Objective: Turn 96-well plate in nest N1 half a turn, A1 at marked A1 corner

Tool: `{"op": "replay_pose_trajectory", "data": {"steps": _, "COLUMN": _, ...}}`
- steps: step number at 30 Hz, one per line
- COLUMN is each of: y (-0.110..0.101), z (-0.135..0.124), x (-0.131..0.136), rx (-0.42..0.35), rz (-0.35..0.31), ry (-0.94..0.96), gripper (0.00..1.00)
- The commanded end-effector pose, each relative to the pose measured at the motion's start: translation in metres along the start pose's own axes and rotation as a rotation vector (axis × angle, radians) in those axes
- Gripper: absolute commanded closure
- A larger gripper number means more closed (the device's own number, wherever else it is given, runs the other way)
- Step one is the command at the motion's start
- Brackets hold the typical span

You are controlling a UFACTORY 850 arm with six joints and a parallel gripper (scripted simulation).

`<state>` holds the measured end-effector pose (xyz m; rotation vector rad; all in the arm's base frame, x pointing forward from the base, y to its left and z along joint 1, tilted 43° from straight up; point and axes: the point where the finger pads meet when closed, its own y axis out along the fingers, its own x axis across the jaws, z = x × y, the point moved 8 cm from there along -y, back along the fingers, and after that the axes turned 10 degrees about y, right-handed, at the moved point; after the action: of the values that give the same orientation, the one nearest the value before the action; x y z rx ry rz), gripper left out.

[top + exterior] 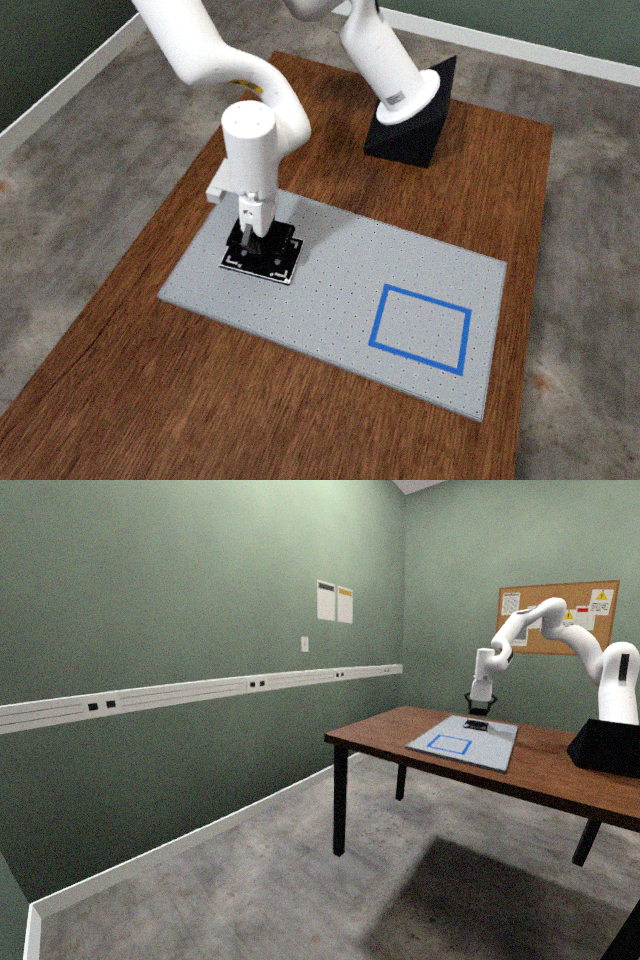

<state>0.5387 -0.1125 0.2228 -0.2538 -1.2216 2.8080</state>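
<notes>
The black 96-well plate (281, 238) is held level a little above the plate nest N1 (254, 269) (476, 724), which is a black base with white corner locators on the left part of the grey board. My gripper (252, 241) (480, 707) points straight down and is shut on the plate across its width. The plate hides most of the nest in the top view. I cannot make out the plate's cut-off corner or the A1 mark at this size.
The grey perforated board (336, 268) (491, 751) lies on the wooden table (155, 387) (542, 774). A blue marked rectangle (424, 297) (448, 749) is on the board's right part. The arm's black base block (408, 139) (604, 746) stands at the table's far end.
</notes>
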Motion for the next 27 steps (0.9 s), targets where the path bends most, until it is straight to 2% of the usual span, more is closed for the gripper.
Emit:
{"op": "replay_pose_trajectory", "data": {"steps": 1, "y": 0.008, "z": 0.0, "x": -0.001, "rx": 0.0, "rz": 0.002, "ry": 0.001, "gripper": 1.0}}
{"op": "replay_pose_trajectory", "data": {"steps": 27, "y": 0.045, "z": 0.0, "x": -0.001, "rx": 0.0, "rz": 0.002, "ry": 0.001, "gripper": 1.0}}
